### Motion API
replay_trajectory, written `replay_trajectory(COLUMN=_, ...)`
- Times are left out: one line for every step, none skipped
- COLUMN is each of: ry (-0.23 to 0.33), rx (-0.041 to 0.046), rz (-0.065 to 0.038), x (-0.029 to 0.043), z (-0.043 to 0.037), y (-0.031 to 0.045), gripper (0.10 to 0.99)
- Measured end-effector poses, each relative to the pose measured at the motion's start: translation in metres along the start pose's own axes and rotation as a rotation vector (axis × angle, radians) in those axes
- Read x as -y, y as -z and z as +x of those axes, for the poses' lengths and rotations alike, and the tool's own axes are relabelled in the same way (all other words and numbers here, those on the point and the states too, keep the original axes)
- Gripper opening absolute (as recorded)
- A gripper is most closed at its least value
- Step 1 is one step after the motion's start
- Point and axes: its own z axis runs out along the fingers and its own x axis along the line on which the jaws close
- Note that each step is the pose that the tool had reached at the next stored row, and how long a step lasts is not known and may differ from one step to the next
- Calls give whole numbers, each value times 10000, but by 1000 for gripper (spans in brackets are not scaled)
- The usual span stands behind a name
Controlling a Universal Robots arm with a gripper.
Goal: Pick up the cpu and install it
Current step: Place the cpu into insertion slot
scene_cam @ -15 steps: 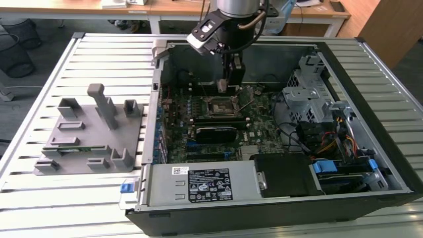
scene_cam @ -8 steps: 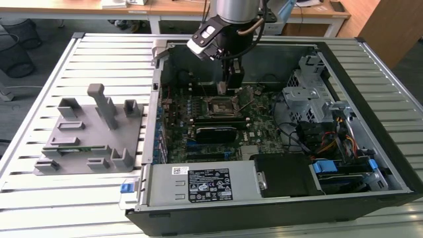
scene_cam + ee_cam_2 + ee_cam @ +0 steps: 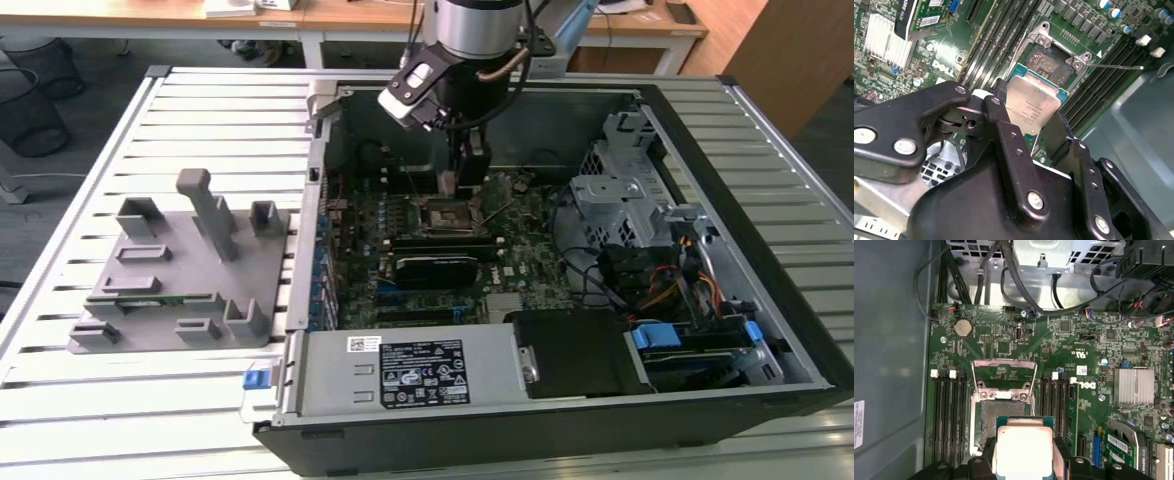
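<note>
Robot gripper [image 3: 1029, 125] is holding the cpu [image 3: 1032, 105] over the open socket [image 3: 1054, 59].
It is clamping the cpu's opposite edges; light, stiff, slick-topped and probably fragile, the cpu is best taken by those edges. Beyond, the motherboard [image 3: 1004, 345] is lying flat.

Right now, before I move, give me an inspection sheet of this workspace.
Surface: slatted table, open computer case on it.
Job's things: cpu held near the open socket, not seated.
Clutter: grey fixture on the table, at the exterior view's left of the case.
Grippers: gripper shut on the cpu.
Cables: black cables and coloured wires inside the case.
Surroundings: desk and wire bins beyond the table.
</note>
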Motion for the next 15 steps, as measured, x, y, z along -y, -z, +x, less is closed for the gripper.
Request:
replay_trajectory(ry=0, rx=15, rz=1, x=0, z=4, y=-18, gripper=529)
replay_trajectory(ry=1, rx=19, rz=1, x=0, z=7, y=-37, gripper=529)
replay_trajectory(ry=2, rx=18, rz=0, x=0, z=9, y=-55, gripper=529)
replay_trajectory(ry=2, rx=18, rz=-1, x=1, z=11, y=-73, gripper=529)
replay_trajectory(ry=1, rx=18, rz=0, x=1, z=12, y=-88, gripper=529)
replay_trajectory(ry=1, rx=18, rz=0, x=1, z=13, y=-100, gripper=529)
replay_trajectory(ry=1, rx=18, rz=0, x=1, z=13, y=-107, gripper=529)
replay_trajectory(ry=1, rx=17, rz=-1, x=2, z=13, y=-114, gripper=529)
replay_trajectory(ry=1, rx=17, rz=-1, x=2, z=14, y=-119, gripper=529)
replay_trajectory(ry=1, rx=26, rz=0, x=2, z=14, y=-121, gripper=529)
replay_trajectory(ry=1, rx=50, rz=1, x=2, z=14, y=-125, gripper=529)
replay_trajectory(ry=1, rx=58, rz=1, x=2, z=14, y=-130, gripper=529)
replay_trajectory(ry=2, rx=61, rz=1, x=2, z=15, y=-139, gripper=529)
replay_trajectory(ry=2, rx=62, rz=1, x=2, z=15, y=-152, gripper=529)
replay_trajectory(ry=2, rx=63, rz=1, x=3, z=16, y=-166, gripper=529)
